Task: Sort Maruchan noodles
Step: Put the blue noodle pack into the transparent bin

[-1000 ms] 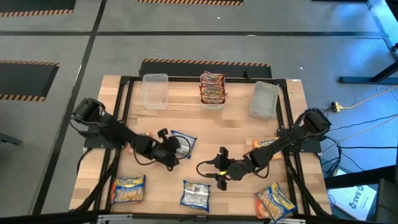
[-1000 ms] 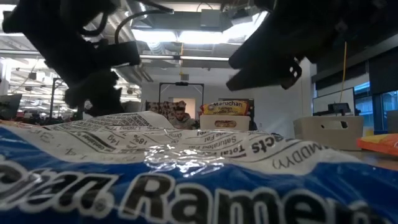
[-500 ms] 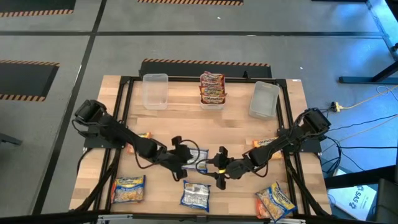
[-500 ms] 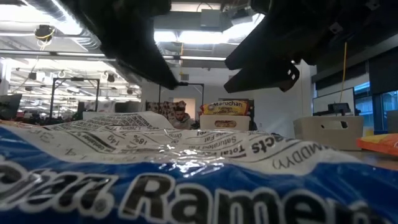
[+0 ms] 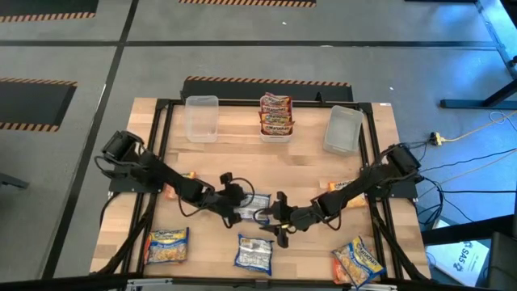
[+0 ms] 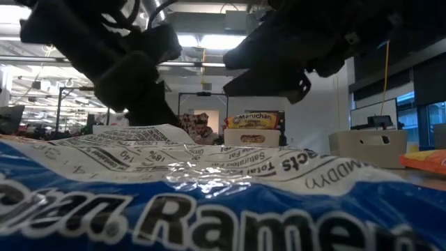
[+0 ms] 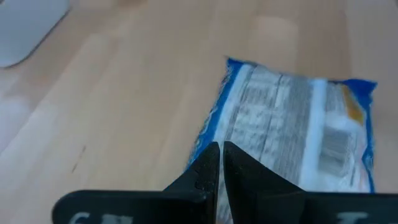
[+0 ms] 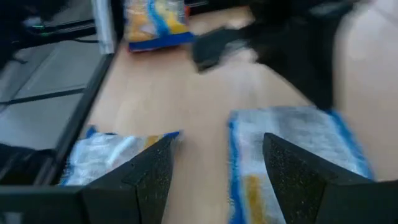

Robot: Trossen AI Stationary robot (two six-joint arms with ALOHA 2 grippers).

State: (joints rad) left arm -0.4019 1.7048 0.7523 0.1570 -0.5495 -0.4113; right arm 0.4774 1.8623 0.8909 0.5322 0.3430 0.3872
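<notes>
My left gripper (image 5: pixel 236 202) is shut on a blue-white noodle packet (image 5: pixel 254 207) at the table's middle; the packet also shows in the left wrist view (image 7: pixel 298 124). My right gripper (image 5: pixel 277 220) is open just right of that packet, and its fingers (image 8: pixel 149 174) stand apart before the packet (image 8: pixel 292 137). A second blue-white packet (image 5: pixel 254 252) lies flat near the front edge and fills the low view (image 6: pixel 209 195). Orange-yellow packets lie at the front left (image 5: pixel 167 245) and front right (image 5: pixel 358 260). Red packets (image 5: pixel 275 113) sit in the middle far bin. My left gripper pinches the blue-white packet's edge nearest to it (image 7: pixel 214 149) between its two shut fingers. The fingers come from the table's left, slanting down. The rest of the packet stretches away from the fingers, printed back up; whether it is clear of the table I cannot tell.
Two clear bins stand at the far side, one left (image 5: pixel 202 117) and one right (image 5: pixel 342 129). An orange packet (image 5: pixel 343 186) lies under my right arm and another orange bit (image 5: pixel 190 175) by my left arm. A black frame (image 5: pixel 161 129) runs round the table.
My left gripper has gone toward the table's right and slightly nearer, and the blue-white packet has gone with it. My right gripper has moved a little toward the table's left, closer to that packet.
</notes>
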